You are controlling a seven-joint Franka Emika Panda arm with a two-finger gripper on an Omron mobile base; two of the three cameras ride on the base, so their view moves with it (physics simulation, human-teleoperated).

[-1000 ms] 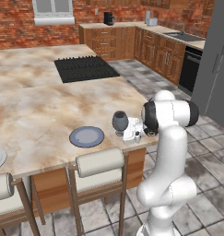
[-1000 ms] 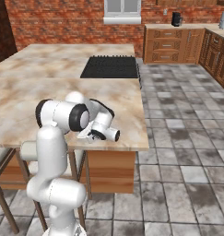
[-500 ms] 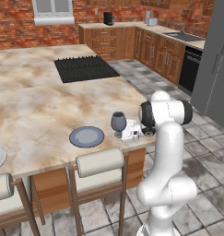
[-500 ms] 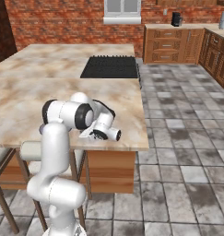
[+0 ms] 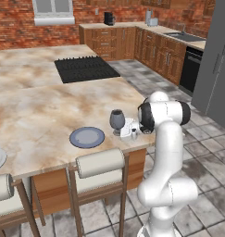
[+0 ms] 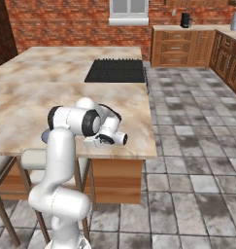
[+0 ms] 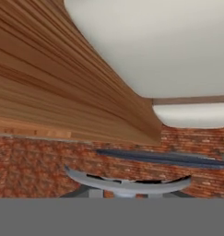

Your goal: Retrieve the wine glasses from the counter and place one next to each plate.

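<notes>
**Wine glass set upright beside plate at counter edge**

A brick-walled kitchen with grey tiled floor is shown, and the scene is dominated by a beige marbled stone counter (image 5: 40, 115) with a black cooktop panel (image 5: 84, 68) set into its far part. Two cushioned stools (image 5: 99, 163) are drawn up at the near edge. Just behind them, a round pale grey plate (image 5: 87, 137) is seen lying flat on the stone. Just to its right a dark grey-blue translucent wine glass (image 5: 117, 120) is stood upright, long axis vertical, foot on the counter. The white arm's gripper (image 5: 131, 131) is held level just right of the glass, low by the stem; whether the fingers touch it cannot be told, nor how wide they are parted. Compared with a second earlier, the plate is unmoved and the glass has moved slightly left, toward it, while the arm's elbow has been shifted slightly.
</notes>
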